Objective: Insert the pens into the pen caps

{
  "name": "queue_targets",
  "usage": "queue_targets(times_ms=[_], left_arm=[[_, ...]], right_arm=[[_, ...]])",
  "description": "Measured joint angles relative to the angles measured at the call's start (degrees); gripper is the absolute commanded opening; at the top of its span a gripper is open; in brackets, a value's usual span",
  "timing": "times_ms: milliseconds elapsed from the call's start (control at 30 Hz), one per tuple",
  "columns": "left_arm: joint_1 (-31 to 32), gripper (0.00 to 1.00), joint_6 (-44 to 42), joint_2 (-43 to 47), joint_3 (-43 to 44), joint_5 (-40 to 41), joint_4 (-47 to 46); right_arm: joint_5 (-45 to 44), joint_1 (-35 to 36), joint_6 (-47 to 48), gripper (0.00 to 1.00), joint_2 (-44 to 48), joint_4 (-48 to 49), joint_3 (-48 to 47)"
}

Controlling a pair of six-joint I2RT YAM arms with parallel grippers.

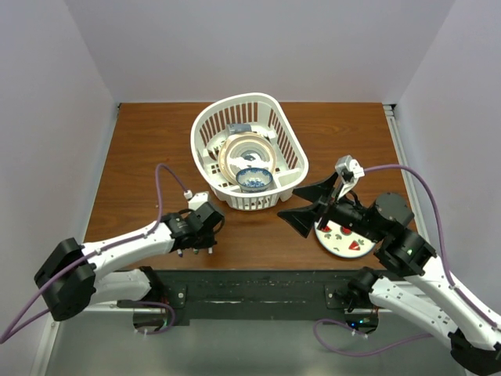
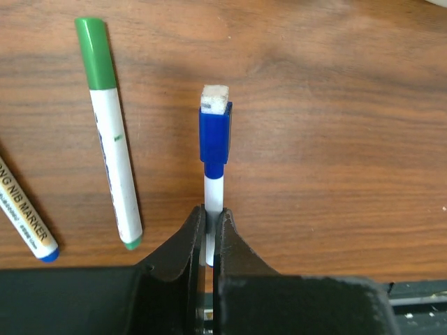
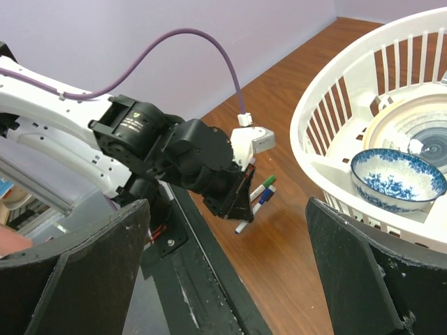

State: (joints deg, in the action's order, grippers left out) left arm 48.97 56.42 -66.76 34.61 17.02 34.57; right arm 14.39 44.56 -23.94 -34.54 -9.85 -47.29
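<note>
Pinching a slim white pen (image 2: 213,190) by its barrel, the left gripper (image 2: 209,222) is holding it down at the grained wooden table (image 2: 335,174), a boxy blue cap (image 2: 214,136) sitting on its tip. The left wrist view is showing a round green-capped pen (image 2: 115,167) lying alongside, which the overhead view is hiding. The right gripper (image 3: 225,209) is gaping wide near the slatted basket (image 3: 335,91).

A white slatted plastic basket (image 1: 291,133) sits at upper centre of the top view on a brown wood-grain table (image 1: 141,149). Inside it, a blue-and-white patterned bowl (image 1: 255,180) lies toward the basket's lower edge, with a round tan-rimmed plate (image 1: 229,157) just above it. At lower right, a small round white dish (image 1: 338,250) has a printed pattern of red watermelon slices. Pale lilac walls (image 1: 250,47) enclose the table on 3 sides.
</note>
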Motion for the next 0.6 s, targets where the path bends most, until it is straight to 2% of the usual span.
queue_targets(times_ms=[100,133,233,500,533,600], left_arm=[[-0.57,0.09,-0.52,-1.49,-0.13,-0.28,-0.94],[-0.61,0.18,-0.59,-1.81,-0.22,-0.26,-1.01],[-0.92,0.31,-1.27,-2.51,-0.76,-0.37,-1.05],[-1.33,0.54,-3.74,-1.09,0.46,-3.76,-0.11],[-1.33,0.69,-4.02,-0.04,1.22,-3.80,0.68],[-1.33,0.83,-5.62,3.48,4.28,-3.72,2.75]], right_arm=[[-0.04,0.00,0.04,0.98,-0.20,-0.02,-0.02],[-0.04,0.00,0.13,0.98,-0.28,-0.02,-0.09],[-0.28,0.00,0.35,0.98,-0.37,-0.04,-0.31],[-1.07,0.00,0.42,0.99,-1.99,-1.33,-2.05],[-1.33,0.00,0.42,0.99,-2.23,-2.08,-2.49],[-1.53,0.00,0.39,0.99,-2.32,-3.48,-3.21]])
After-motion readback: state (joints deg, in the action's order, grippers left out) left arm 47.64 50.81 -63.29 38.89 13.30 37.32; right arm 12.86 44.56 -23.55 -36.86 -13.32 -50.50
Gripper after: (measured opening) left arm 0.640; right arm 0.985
